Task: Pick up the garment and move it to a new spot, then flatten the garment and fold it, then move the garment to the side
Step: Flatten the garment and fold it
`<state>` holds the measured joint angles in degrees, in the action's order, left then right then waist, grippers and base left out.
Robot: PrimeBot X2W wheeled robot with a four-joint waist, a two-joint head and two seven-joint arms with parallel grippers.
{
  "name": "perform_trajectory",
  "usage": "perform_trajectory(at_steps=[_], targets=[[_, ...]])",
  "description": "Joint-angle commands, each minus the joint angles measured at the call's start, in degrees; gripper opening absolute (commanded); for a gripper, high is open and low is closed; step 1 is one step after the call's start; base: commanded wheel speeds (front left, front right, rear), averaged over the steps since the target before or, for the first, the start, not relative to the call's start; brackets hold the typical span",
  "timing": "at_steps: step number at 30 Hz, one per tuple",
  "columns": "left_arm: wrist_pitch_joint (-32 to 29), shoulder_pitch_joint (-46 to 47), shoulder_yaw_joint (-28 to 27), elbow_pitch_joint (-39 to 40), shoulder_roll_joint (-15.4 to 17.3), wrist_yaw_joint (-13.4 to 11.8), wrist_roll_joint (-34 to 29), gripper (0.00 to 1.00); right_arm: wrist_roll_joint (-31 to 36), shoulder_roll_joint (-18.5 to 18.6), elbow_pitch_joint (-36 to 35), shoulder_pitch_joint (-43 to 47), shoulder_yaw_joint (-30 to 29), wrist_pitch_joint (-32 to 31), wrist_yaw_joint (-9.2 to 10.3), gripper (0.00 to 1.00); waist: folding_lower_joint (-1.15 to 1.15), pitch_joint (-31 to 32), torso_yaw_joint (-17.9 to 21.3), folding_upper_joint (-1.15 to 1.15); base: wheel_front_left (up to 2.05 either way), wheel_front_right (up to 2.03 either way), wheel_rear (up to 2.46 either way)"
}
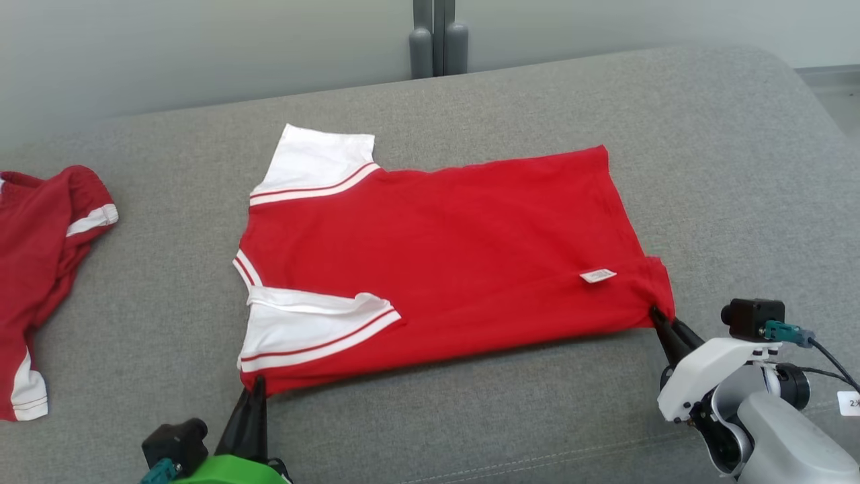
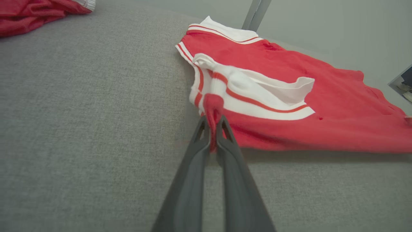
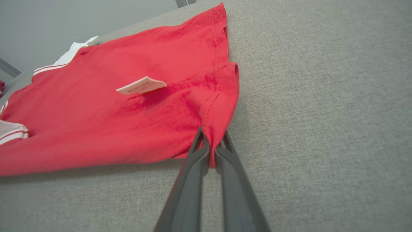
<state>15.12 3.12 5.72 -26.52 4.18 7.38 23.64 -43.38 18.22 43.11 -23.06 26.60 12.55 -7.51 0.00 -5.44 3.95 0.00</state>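
The garment [image 1: 443,249] is a red shirt with white, red-striped sleeves, lying spread on a grey cushioned surface [image 1: 537,417], neck end to the left. A white label [image 1: 597,275] sits near its hem. My left gripper [image 1: 256,388] is shut on the shirt's near shoulder corner, and a pinch of red cloth [image 2: 212,109] stands between its fingers. My right gripper [image 1: 655,314] is shut on the near hem corner, with red fabric [image 3: 215,129] bunched between its dark fingers. The near edge is lifted slightly off the surface between the two grips.
A second red garment with white trim [image 1: 40,269] lies crumpled at the left edge of the surface. A grey post [image 1: 438,37] stands behind the far edge. Bare grey cushion stretches to the right of the shirt and along the front.
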Motion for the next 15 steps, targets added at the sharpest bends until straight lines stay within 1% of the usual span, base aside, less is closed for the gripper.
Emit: perform_trajectory(at_steps=[1, 8, 15], targets=[[0.00, -2.11, 0.41, 0.41, -0.44, 0.10, -0.22, 0.00, -0.72, 0.34, -0.40, 1.73, -0.27, -0.89, 0.03, 0.00, 0.00, 1.87, -0.56, 0.00, 0.00, 0.00, 0.00], [0.00, -3.30, 1.36, -0.32, -0.79, 0.10, 0.63, 0.00, -0.15, 0.12, -0.83, 3.29, -0.73, -2.55, 0.03, 0.00, 0.00, 2.28, -1.50, 0.00, 0.00, 0.00, 0.00], [0.00, -3.72, 2.06, -2.56, -1.07, 0.10, 1.59, 0.00, 0.74, -0.15, 0.59, 4.46, -1.69, -4.14, 0.03, 0.00, 0.00, 2.65, -1.73, 0.00, 0.00, 0.00, 0.00]])
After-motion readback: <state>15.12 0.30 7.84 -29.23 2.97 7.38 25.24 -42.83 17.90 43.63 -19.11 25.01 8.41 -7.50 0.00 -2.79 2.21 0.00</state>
